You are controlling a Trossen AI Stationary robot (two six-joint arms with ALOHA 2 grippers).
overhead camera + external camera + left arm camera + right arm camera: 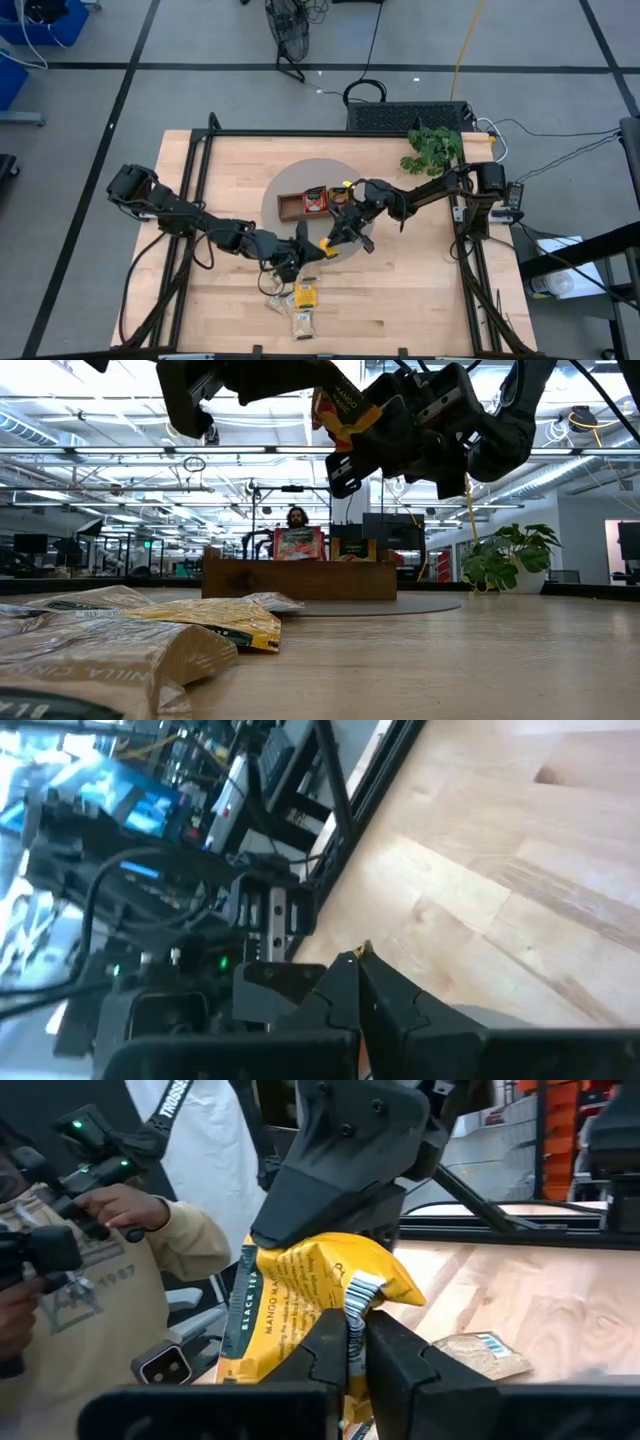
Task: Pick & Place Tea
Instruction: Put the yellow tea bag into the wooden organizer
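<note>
Fingers of both the left gripper [345, 1190] and right gripper [358, 1342] clamp one yellow tea sachet [310, 1305] above the table [420, 290]

Overhead, table-level, two wrist views.

You get even, bright overhead light on the surface [400, 290], with soft shadows. In the low view, ceiling lights glare at upper left and the nearest sachets [110, 650] blur. The left wrist view smears throughout.
</note>
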